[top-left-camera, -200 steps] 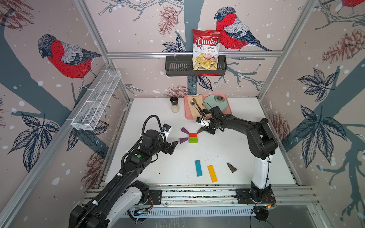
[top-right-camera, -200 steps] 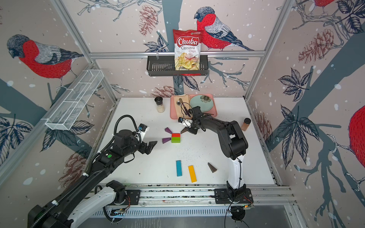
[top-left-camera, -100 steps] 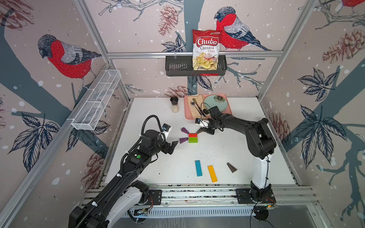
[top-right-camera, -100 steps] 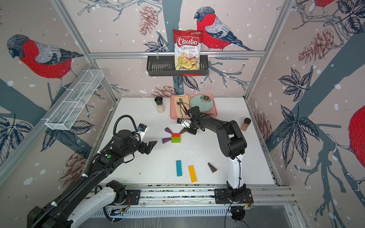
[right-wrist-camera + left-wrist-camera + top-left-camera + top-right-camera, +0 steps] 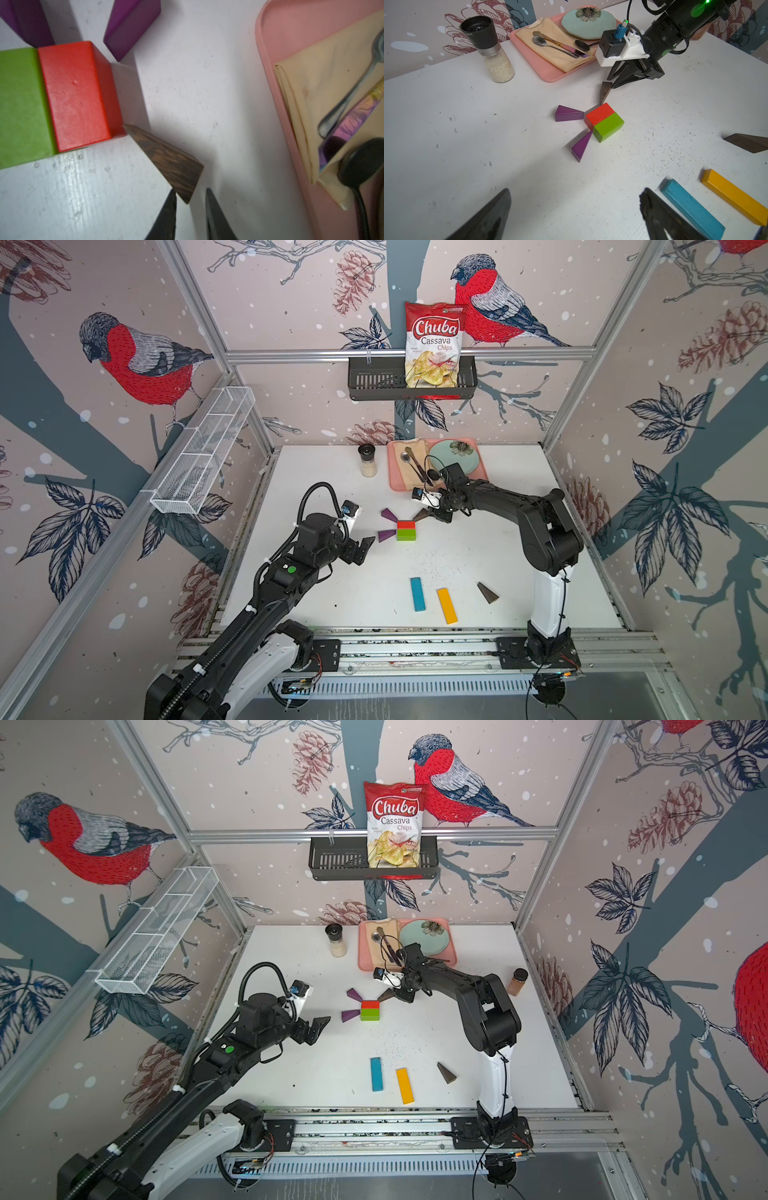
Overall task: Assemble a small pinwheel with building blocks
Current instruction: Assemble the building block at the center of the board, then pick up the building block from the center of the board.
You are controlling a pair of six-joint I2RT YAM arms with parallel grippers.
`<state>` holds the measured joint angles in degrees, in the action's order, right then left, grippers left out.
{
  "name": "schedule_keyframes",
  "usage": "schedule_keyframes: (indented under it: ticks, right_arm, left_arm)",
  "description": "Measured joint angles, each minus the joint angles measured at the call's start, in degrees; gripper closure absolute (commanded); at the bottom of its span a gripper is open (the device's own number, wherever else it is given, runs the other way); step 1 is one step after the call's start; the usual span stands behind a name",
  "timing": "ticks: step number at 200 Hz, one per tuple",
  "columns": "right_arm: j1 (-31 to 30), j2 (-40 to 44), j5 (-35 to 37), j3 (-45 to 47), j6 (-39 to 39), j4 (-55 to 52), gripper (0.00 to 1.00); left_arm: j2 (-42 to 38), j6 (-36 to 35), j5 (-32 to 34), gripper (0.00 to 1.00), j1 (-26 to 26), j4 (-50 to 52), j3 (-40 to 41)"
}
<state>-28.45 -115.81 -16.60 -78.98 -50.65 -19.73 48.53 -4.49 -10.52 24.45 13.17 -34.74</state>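
Observation:
The pinwheel lies partly built mid-table: red brick (image 5: 406, 524) against green brick (image 5: 406, 534), with two purple wedges (image 5: 388, 514) (image 5: 386, 535) fanning out on their left. A brown wedge (image 5: 166, 162) lies flat, its tip touching the red brick's (image 5: 76, 93) corner. My right gripper (image 5: 190, 190) is slightly open, its tips at that wedge's wide end, nothing clamped between them. My left gripper (image 5: 575, 192) hovers open and empty left of the figure. Near the front lie a blue bar (image 5: 417, 594), a yellow bar (image 5: 447, 605) and another brown wedge (image 5: 487, 593).
A pink tray (image 5: 399, 485) with napkin, cutlery and a plate (image 5: 455, 456) stands just behind the right gripper. A salt grinder (image 5: 368, 460) stands at the back, a brown jar (image 5: 517, 982) by the right wall. A wire basket and a chip shelf hang on the walls.
The right gripper and the brown wedge at its tips have shifted slightly toward the red brick. The left arm has not moved.

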Motion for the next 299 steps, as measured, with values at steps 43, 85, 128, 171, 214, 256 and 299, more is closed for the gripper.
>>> schedule_keyframes:
  ticks: [43, 85, 128, 171, 214, 256, 299]
  right_arm:
    - [0.3, 0.2, 0.1, -0.2, 0.0, 0.3, 0.73]
    - [0.4, 1.9, -0.3, 0.5, -0.2, -0.1, 0.73]
    - [2.2, 13.2, 1.3, 6.6, 3.7, 0.8, 0.73]
    - [2.6, 33.0, 8.8, 19.0, 10.7, 1.0, 0.09]
    - [8.6, 55.8, 14.2, 38.8, 14.7, 7.0, 0.0]
    - [11.8, 54.0, 5.4, 38.4, 4.2, -5.0, 0.09]
    - [12.2, 56.9, 0.0, 36.7, -3.4, -21.6, 0.37]
  left_arm:
    - [0.3, 0.0, 0.0, 0.04, 0.0, 0.0, 0.0]
    - [0.3, 0.0, -0.2, 0.04, 0.0, 0.0, 0.0]
    - [0.3, 0.0, -0.5, 0.04, 0.0, 0.0, 0.0]
    - [-1.0, -4.4, -4.7, 0.02, 2.7, 0.9, -3.3]
    - [-4.1, -7.4, -3.0, 0.03, 6.5, -6.7, 3.5]
    - [2.0, -9.7, -8.1, 0.04, 6.8, -8.2, 2.6]
    - [0.1, -10.9, -8.3, 0.04, 6.9, -8.1, 3.3]
